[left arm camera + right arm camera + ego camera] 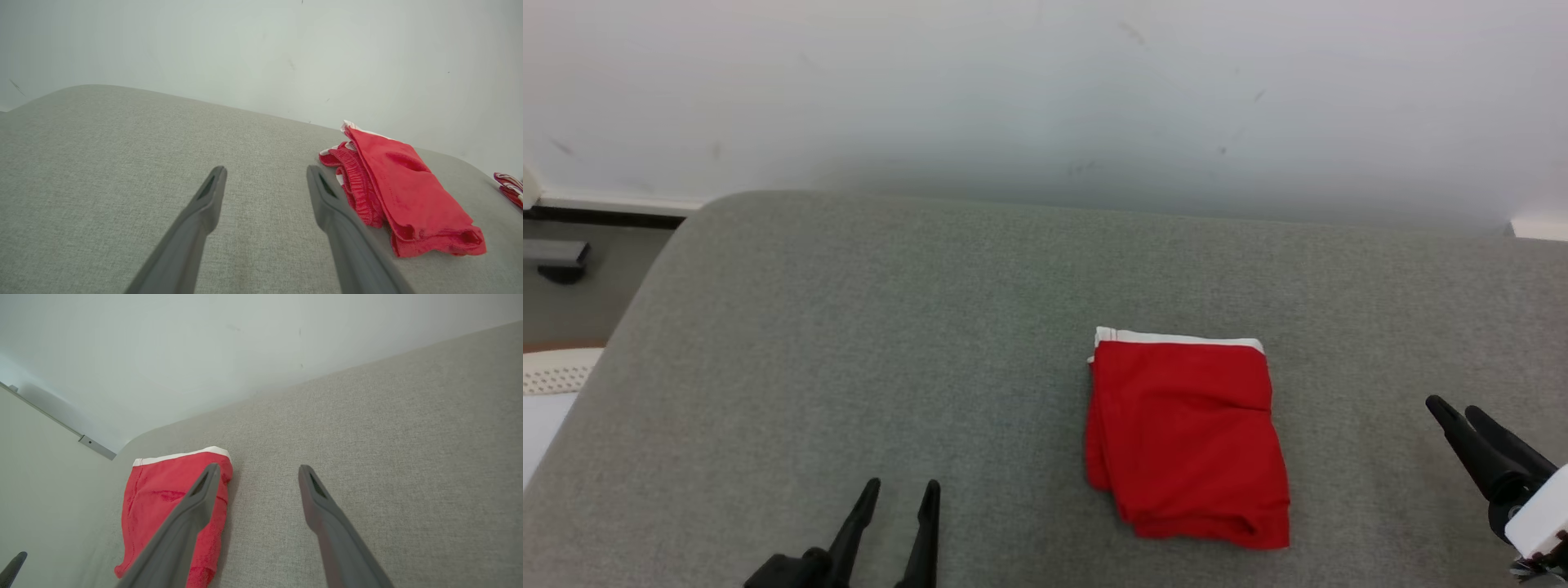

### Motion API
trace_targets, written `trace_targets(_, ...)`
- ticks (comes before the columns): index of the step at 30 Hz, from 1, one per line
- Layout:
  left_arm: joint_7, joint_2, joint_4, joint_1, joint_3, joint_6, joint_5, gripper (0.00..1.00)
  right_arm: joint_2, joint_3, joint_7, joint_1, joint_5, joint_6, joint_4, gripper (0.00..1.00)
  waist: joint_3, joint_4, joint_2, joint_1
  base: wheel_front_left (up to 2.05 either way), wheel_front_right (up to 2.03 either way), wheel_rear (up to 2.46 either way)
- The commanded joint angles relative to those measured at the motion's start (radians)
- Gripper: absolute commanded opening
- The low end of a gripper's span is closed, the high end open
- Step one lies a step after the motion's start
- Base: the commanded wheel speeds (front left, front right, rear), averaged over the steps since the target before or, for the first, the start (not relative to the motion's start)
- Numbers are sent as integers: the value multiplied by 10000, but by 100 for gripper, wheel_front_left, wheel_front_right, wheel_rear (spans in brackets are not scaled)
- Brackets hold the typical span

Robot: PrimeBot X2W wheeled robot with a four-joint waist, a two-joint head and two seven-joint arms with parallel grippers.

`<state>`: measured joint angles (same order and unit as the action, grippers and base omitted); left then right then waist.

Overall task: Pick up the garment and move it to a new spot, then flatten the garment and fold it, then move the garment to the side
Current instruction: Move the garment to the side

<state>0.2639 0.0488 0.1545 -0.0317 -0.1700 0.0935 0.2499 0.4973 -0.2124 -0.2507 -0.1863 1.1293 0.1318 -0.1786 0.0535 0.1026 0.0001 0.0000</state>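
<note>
The garment [1188, 437] is a red pair of shorts with a white waistband, folded into a neat rectangle on the grey cushioned surface [849, 343], right of centre. In the left wrist view the garment [404, 192] lies just right of my fingers; in the right wrist view the garment [171, 502] lies left, partly behind one finger. My left gripper [905, 488] hovers open at the lower middle-left, well left of the garment, empty. My right gripper [1454, 410] stands open at the right edge, apart from the garment, empty.
A pale wall [1045, 98] rises behind the surface's far edge. The surface's rounded left corner [698, 208] drops to a floor with a dark object [560, 261]. A bit of red and white cloth [510, 185] peeks in at the left wrist view's right edge.
</note>
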Motion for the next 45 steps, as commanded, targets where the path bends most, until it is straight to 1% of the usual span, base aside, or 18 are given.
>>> trace_targets(1, 0, 36, 5, 173, -26, 27, 72, 100, 39, -7, -533, -218, 396, -26, -95, 100, 379, 384, -1, 0, 0, 0, 0)
trace_targets(4, -1, 38, 55, 379, -175, 36, 169, 100, 129, -159, -2083, -617, 1085, -26, -540, 100, 664, 765, -1, 0, 0, 0, 0)
trace_targets(8, 0, 38, 115, 556, -392, -21, 359, 100, -267, -292, -3240, -1014, 1499, -23, -1167, 100, 943, 1282, -1, 0, 0, 0, 0)
trace_targets(13, -1, 38, 146, 699, -568, -113, 506, 100, -746, -310, -3785, -1363, 1676, -23, -1577, 100, 1227, 1864, -1, 0, 0, 0, 0)
trace_targets(18, -1, 37, 152, 734, -583, -163, 533, 100, -1166, -603, -3976, -1686, 1412, -24, -1891, 100, 1331, 2114, -1, 0, 0, 0, 0)
trace_targets(19, -1, 37, 147, 745, -579, -163, 544, 100, -1243, -644, -3969, -1754, 1342, -24, -1974, 68, 1341, 2125, -1, 0, 0, 0, 0)
trace_targets(20, -1, 37, 136, 757, -573, -190, 557, 100, -1292, -645, -3866, -1834, 1255, -24, -2033, 12, 1344, 2116, -1, 0, 0, 0, 0)
trace_targets(21, -1, 37, 129, 759, -555, -216, 565, 100, -1363, -652, -3833, -1886, 1230, -24, -2105, 0, 1341, 2077, -1, 0, 0, 0, 0)
trace_targets(24, -1, 38, 128, 719, -497, -235, 544, 100, -1357, -654, -3723, -2084, 1065, -24, -2146, 0, 1288, 1789, -1, 0, 0, 0, 0)
trace_targets(28, -1, 35, 139, 544, -380, -232, 451, 100, -985, -779, -3751, -2287, 604, -24, -2093, 0, 1173, 976, -1, 0, 0, 0, 0)
trace_targets(30, -1, 38, 154, 536, -369, -184, 385, 100, -666, -851, -3809, -2363, 299, -24, -1946, 0, 1120, 502, -1, 0, 0, 0, 0)
trace_targets(33, -1, 37, 104, 688, -379, -137, 319, 100, 109, -906, -4002, -2531, -306, -24, -1735, 0, 1165, -174, -1, 0, 0, 0, 0)
trace_targets(36, -1, 37, 97, 891, -424, -53, 228, 100, 839, -690, -4169, -2829, -956, -24, -1589, 0, 1344, -716, -1, 0, 0, 0, 0)
trace_targets(39, -1, 40, 160, 1106, -464, 35, 92, 100, 1399, -267, -4389, -3092, -1453, -24, -1583, 0, 1601, -999, -1, 0, 0, 0, 0)
trace_targets(40, -1, 40, 160, 1106, -464, 35, 92, 100, 1399, -267, -4389, -3092, -1453, -24, -1583, 0, 1601, -999, -1, 0, 0, 0, 0)
trace_targets(45, -1, 40, 209, 1332, -460, 176, -88, 100, 2141, 473, -5077, -3353, -2515, -24, -1847, 0, 2096, -1071, -1, 0, 0, 0, 0)
